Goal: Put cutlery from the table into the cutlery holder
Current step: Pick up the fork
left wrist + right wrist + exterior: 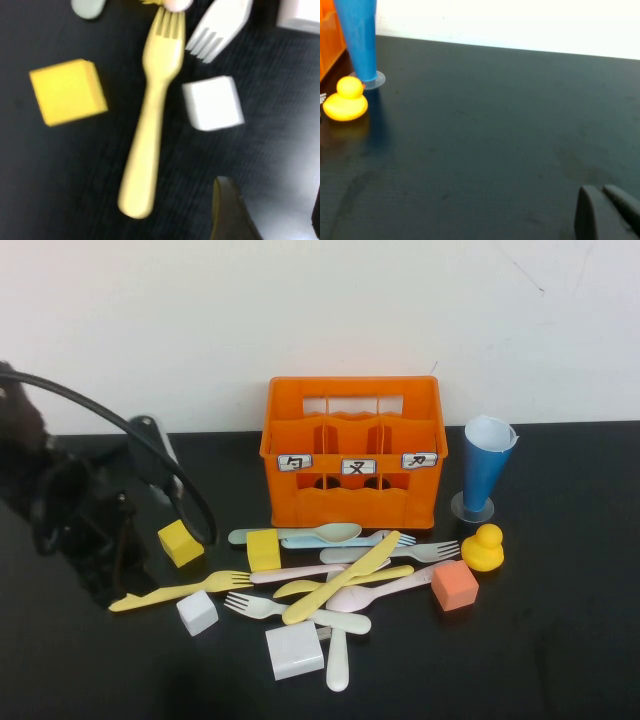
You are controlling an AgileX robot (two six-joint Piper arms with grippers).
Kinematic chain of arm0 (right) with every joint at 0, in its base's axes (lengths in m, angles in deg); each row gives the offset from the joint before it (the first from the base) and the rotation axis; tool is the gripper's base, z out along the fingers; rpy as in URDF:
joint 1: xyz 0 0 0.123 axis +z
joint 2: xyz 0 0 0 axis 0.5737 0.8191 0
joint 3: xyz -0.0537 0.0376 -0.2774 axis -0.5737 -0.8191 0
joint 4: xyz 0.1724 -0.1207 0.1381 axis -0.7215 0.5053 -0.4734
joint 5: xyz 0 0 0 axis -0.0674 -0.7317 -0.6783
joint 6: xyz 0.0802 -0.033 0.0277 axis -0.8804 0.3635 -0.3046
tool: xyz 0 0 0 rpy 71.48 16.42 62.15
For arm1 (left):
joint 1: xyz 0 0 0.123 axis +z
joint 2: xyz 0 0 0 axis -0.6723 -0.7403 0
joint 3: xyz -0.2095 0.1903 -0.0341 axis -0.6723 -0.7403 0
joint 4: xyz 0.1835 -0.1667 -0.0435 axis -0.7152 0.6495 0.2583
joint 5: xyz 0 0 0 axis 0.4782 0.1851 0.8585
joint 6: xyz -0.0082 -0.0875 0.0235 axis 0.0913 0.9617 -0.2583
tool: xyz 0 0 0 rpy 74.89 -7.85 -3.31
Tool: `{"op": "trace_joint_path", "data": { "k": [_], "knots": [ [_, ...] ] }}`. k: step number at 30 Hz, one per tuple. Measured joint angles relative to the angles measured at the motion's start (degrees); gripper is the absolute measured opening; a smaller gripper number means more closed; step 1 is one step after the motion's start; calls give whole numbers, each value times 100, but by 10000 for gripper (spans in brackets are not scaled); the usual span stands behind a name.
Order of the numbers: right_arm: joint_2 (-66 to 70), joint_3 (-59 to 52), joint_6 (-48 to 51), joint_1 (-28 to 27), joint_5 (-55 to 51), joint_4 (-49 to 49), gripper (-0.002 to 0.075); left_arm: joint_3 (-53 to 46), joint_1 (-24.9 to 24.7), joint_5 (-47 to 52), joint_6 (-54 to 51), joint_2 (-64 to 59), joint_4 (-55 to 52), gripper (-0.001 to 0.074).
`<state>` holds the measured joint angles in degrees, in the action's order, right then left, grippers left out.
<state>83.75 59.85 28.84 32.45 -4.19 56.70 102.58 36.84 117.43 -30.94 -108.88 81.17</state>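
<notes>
Low at the tabletop's (560, 640) left side, the left pincer (118, 570) hovers over the handle end of a yellow fork (180, 590); it is half open. That fork lies flat between a yellow block (180, 542) and a small white block (197, 612). More cutlery lies heaped in front of the orange cutlery holder (352, 450). Off to the right, the right pincer (605, 212) sits clenched above bare tabletop, well apart from the rubber duck (484, 547) and blue cup (487, 465).
</notes>
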Motion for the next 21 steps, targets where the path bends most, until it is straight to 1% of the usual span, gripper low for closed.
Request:
{"op": "trace_joint_path", "data": {
  "k": [6,14,21],
  "knots": [
    [0,0,0,0,0,0,-3,0,-68,-863,-286,-569,-154,327],
    [0,0,0,0,0,0,-3,0,-68,-1369,-491,-1427,-433,327],
    [0,0,0,0,0,-9,-3,37,-68,-1896,-518,-1885,-479,327]
  ]
}}
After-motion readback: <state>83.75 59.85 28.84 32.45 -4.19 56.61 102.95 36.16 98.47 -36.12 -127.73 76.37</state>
